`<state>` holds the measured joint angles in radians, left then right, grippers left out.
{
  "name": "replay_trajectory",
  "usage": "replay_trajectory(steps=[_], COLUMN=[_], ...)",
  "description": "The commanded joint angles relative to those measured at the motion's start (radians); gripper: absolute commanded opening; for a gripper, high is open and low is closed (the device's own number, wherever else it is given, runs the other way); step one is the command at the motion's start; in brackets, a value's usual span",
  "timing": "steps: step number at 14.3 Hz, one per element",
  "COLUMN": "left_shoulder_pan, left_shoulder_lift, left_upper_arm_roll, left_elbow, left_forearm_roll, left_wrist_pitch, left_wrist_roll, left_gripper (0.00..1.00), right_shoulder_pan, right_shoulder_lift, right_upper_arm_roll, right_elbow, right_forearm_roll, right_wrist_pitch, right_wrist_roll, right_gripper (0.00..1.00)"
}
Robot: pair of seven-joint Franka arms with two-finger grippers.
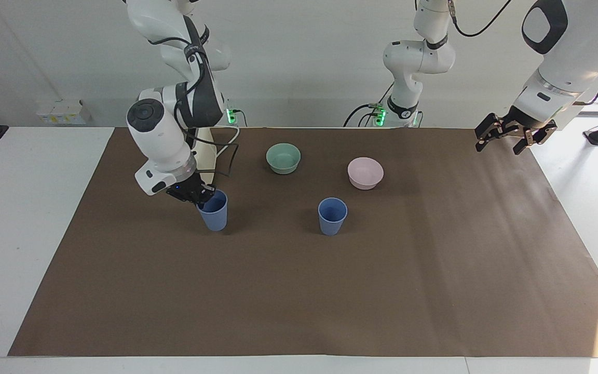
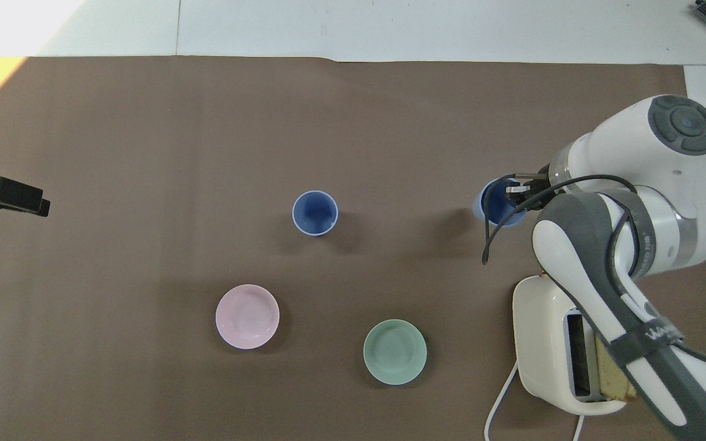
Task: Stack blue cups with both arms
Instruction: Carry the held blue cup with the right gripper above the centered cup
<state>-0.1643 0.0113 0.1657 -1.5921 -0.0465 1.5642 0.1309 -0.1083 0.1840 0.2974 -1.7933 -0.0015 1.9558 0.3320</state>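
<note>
The right hand (image 1: 201, 195) is clamped on the rim of one blue cup (image 1: 214, 211), one finger inside the mouth and the other against the outer wall on the side toward the right arm's end of the surface; the cup hangs tilted, its base clear of the brown mat (image 1: 299, 291), with a shadow under it; in the overhead view the right hand (image 2: 517, 187) covers part of that cup's (image 2: 493, 205) mouth. The left hand (image 1: 510, 136) holds nothing and hangs in the air over the mat's edge at the left arm's end, its two fingers spread apart; the overhead view shows only its black tip (image 2: 3, 196) at the frame's edge. There are two blue cups: the held one, and a second blue cup (image 1: 332, 215) standing upright on the mat near the middle of the surface, well apart from the first and farther from the robots than both bowls. There are two bowls, one mint-green bowl (image 1: 283, 158) and one pink bowl (image 1: 365, 173), side by side and apart. One white toaster (image 2: 558, 343) with a slice in its slot sits near the right arm's base. The right arm bends down steeply from its elbow, wrist angled toward the cup; the left arm waits, wrist raised and pointing down.
</note>
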Motion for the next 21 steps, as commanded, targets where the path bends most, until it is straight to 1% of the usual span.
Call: replay_trajectory(steps=[1,3,4,7,8,9,11,13,16,19,21], left_shoulder_pan=[0.016,0.016,0.016,0.016,0.016,0.014,0.016,0.016,0.014,0.014,0.014], left_shoulder_lift=[-0.013,-0.013,-0.013,-0.013,-0.013,-0.013,-0.013,-0.013,-0.014,-0.014,-0.014], left_upper_arm_roll=[-0.012,-0.012,-0.012,-0.012,-0.012,-0.012,-0.012,-0.012,-0.012,-0.012,-0.012], left_elbow=[-0.006,-0.006,-0.006,-0.006,-0.006,-0.006,-0.008,-0.008,-0.008,-0.008,-0.008], left_forearm_roll=[0.014,0.014,0.013,0.014,0.014,0.014,0.014,0.014,0.014,0.014,0.014], left_wrist_pitch=[-0.007,-0.007,-0.007,-0.007,-0.007,-0.007,-0.007,-0.007,-0.009,-0.012,-0.010], left_wrist_roll=[0.006,0.006,0.006,0.006,0.006,0.006,0.006,0.006,0.006,0.006,0.006], left_gripper=[1.00,1.00,1.00,1.00,1.00,1.00,1.00,1.00,1.00,1.00,1.00], right_shoulder_pan=[0.086,0.159,0.204,0.306,0.321,0.346,0.419,0.462,0.478,0.498,0.498], right_shoulder_lift=[0.015,0.066,0.101,0.190,0.210,0.224,0.261,0.279,0.287,0.290,0.293], right_upper_arm_roll=[0.016,0.016,0.013,0.008,0.008,0.005,0.000,0.000,0.015,0.014,0.014], right_elbow=[0.144,0.263,0.343,0.515,0.561,0.581,0.615,0.627,0.620,0.586,0.546], right_forearm_roll=[0.018,-0.006,-0.008,-0.054,-0.057,-0.067,-0.097,-0.097,-0.092,-0.094,-0.095], right_wrist_pitch=[-0.064,-0.157,-0.185,-0.201,-0.212,-0.218,-0.210,-0.201,-0.193,-0.184,-0.140], right_wrist_roll=[0.184,0.287,0.339,0.479,0.501,0.516,0.585,0.653,0.683,0.685,0.685], right_gripper=[0.00,0.00,0.00,0.00,0.00,0.00,0.00,0.00,0.00,0.00,0.00])
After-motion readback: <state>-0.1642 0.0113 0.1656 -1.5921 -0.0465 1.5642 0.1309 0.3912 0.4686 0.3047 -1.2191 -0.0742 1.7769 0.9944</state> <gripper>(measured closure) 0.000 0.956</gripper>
